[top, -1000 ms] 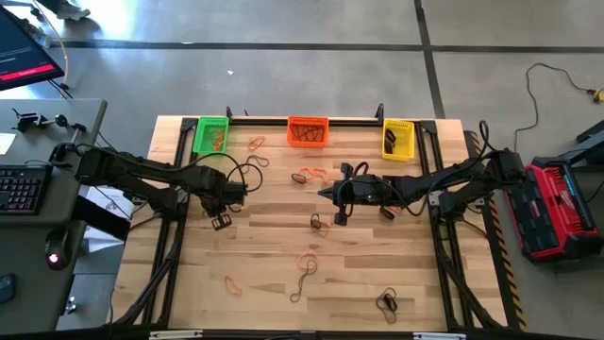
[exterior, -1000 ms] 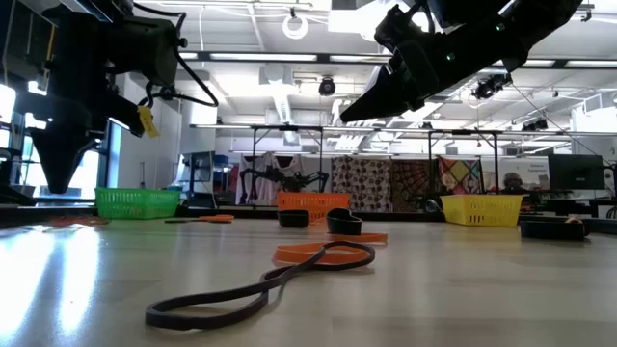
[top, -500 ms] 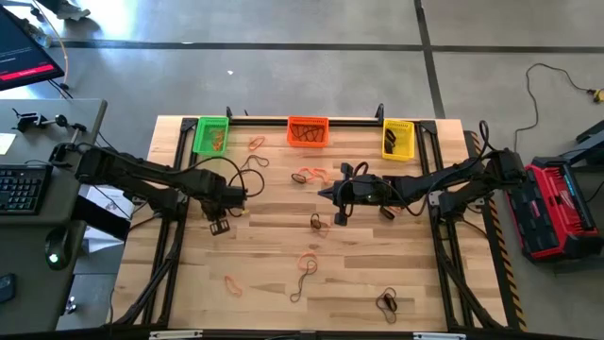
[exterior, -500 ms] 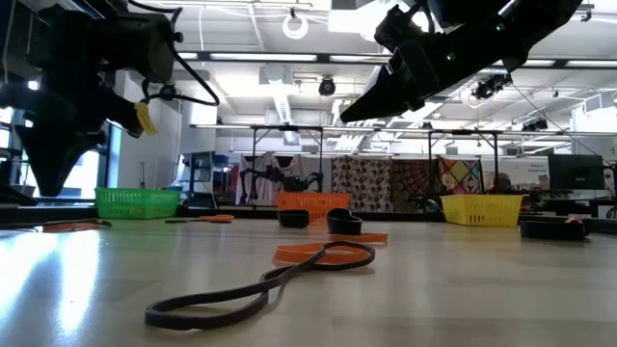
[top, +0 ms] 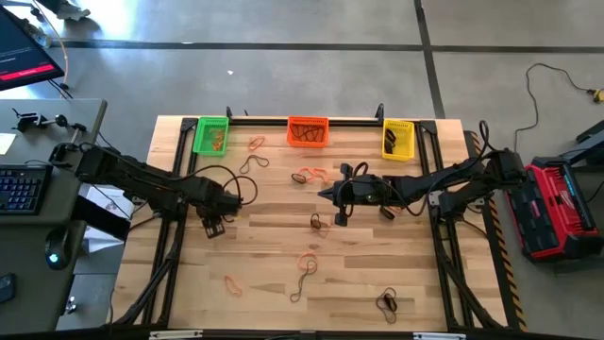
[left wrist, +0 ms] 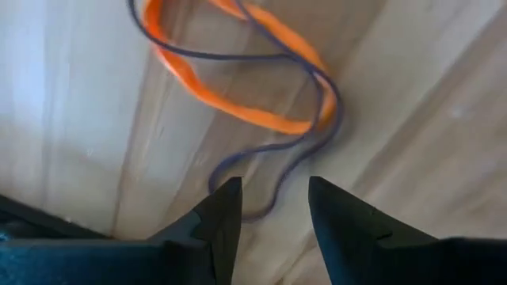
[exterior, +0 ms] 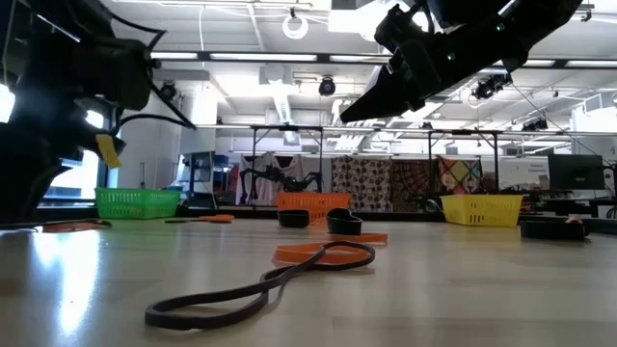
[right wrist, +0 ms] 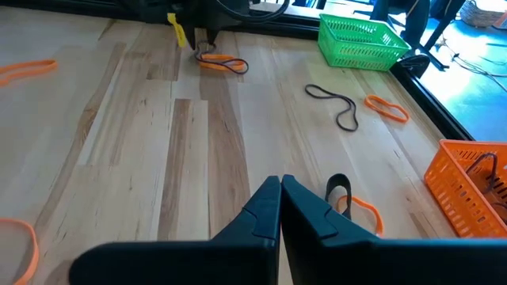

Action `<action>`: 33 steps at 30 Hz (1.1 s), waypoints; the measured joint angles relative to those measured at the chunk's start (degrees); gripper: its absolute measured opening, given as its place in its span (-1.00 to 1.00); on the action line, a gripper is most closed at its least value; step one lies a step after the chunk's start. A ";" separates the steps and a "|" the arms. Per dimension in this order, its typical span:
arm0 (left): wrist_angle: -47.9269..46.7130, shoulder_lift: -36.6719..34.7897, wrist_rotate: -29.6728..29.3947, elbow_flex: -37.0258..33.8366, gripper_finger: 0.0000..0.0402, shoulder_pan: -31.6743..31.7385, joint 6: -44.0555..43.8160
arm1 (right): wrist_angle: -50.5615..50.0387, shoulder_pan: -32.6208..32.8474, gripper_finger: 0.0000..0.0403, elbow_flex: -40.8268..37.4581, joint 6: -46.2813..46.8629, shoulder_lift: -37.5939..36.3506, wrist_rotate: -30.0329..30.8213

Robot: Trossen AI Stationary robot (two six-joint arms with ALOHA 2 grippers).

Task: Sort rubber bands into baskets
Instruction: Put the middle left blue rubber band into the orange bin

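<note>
Left gripper jaws parted over orange band, dark band; probably empty; overhead hides this.

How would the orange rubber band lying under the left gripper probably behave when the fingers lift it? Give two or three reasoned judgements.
The orange rubber band will probably go limp and dangle, since it lies flat in loose curves. A thin dark band crosses it, so that may tangle and come along. Being thin and flat on the wood, it could slip from the left gripper fingers.
</note>
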 joint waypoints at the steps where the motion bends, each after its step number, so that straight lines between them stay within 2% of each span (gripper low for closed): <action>1: 0.01 0.00 -0.57 -0.08 -0.31 0.00 -0.57 | 0.02 0.01 -1.00 0.00 0.00 0.00 0.00; 12: 1.74 0.00 -4.23 -0.06 -0.31 0.00 -3.53 | -0.06 0.01 -1.00 0.01 0.22 0.00 0.00; 25: 2.59 3.83 -4.24 0.27 -0.31 -0.11 -3.04 | -0.24 0.02 -1.00 0.00 0.22 0.00 -0.09; 33: 3.45 4.00 -6.63 1.49 -0.31 -3.87 -1.61 | -0.24 0.02 -1.00 0.00 0.22 0.00 -0.44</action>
